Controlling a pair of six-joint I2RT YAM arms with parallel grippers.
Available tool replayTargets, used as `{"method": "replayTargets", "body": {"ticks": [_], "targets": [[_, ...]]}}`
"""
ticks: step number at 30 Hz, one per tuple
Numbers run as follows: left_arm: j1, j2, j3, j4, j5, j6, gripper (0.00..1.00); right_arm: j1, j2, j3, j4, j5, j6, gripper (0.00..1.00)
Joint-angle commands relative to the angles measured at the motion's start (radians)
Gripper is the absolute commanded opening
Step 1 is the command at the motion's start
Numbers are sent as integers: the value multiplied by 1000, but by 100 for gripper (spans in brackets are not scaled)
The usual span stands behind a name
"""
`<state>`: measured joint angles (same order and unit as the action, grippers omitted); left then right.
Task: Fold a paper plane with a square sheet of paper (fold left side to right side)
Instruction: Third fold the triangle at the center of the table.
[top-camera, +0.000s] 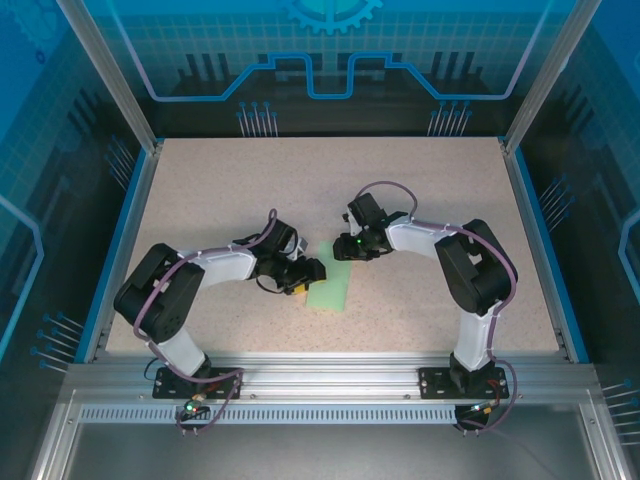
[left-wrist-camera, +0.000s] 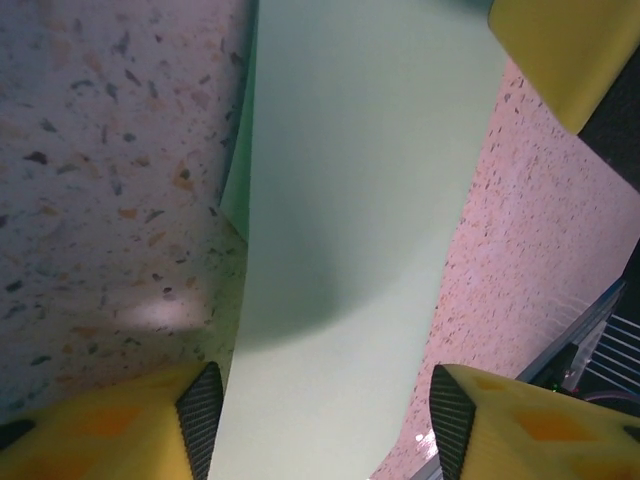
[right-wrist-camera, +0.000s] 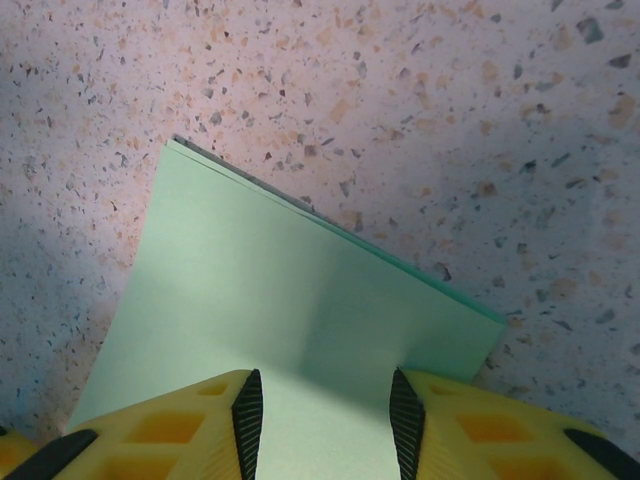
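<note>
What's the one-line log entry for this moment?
paper: folded double, flat on table | left end effector: open over paper | right end effector: open at paper's far end

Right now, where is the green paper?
In the top view, the sheet of paper lies near the middle of the table, with the left claw at its left edge and the right claw at its far end.

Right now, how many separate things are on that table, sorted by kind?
Green paper, folded: 1
Robot arms: 2, left arm and right arm
Total: 3
</note>
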<state>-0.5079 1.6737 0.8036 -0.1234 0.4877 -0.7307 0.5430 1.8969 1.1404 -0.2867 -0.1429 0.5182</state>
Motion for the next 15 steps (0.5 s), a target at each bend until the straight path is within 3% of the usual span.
{"method": "replayTargets", "body": {"ticks": [1, 8, 15], "targets": [[-7, -4, 24, -23, 4, 6, 53, 9, 4, 13, -15, 1, -19, 42], [-9, -37, 14, -53, -23, 6, 36, 9, -14, 10, -6, 10, -42, 46], [-19, -53, 4, -48, -17, -8, 33, 9, -19, 9, 8, -2, -59, 51]]}}
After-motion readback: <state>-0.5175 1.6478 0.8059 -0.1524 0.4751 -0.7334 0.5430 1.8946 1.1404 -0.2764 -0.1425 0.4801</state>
